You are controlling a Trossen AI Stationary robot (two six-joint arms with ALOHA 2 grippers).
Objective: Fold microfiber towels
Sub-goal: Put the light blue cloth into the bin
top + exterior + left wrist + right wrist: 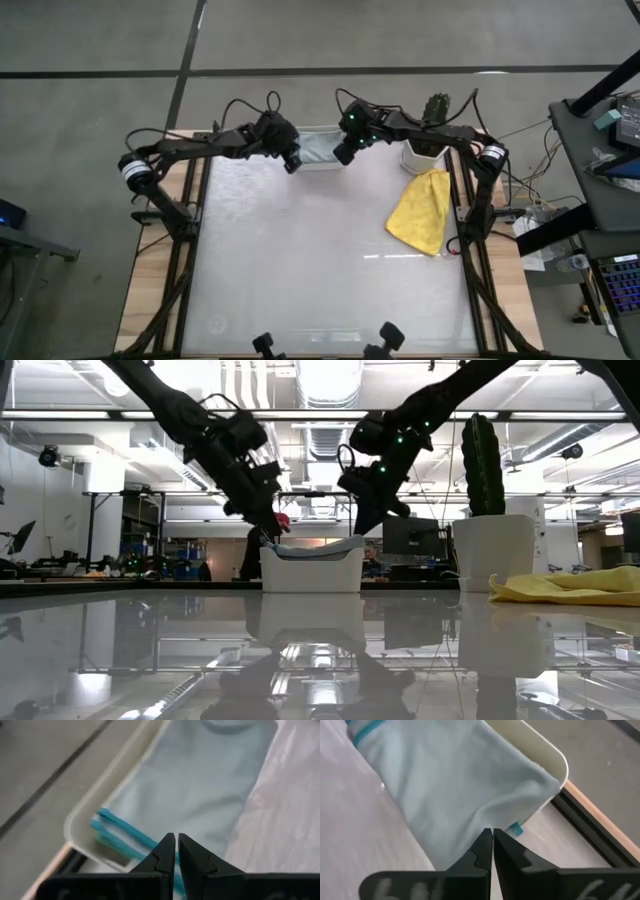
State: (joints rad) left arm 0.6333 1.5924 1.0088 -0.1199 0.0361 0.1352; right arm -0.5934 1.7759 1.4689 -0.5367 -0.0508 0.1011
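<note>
A white tub (318, 163) stands at the table's far edge. A pale blue-grey towel (200, 785) lies across its top, one edge draped over the tub's right end (540, 785). Bright blue edges (115, 827) show under it at the tub's left end. My left gripper (176, 836) is shut and slants down at the tub's left end (272, 536). My right gripper (492, 831) is shut with nothing between its fingers, just above the tub's right end (358, 530). A yellow towel (422, 210) lies crumpled on the table at the right. My left gripper's shut fingertips stand right at the towel's left end (165, 827), slanting down from the table's left. I cannot tell whether they touch the cloth. Nothing is pinched between them.
A white pot with a cactus (493, 550) stands right of the tub, just beyond the yellow towel. The glossy tabletop (300, 260) stretches from the tub to the near edge. Black frame rails (185, 250) run along both sides of the table.
</note>
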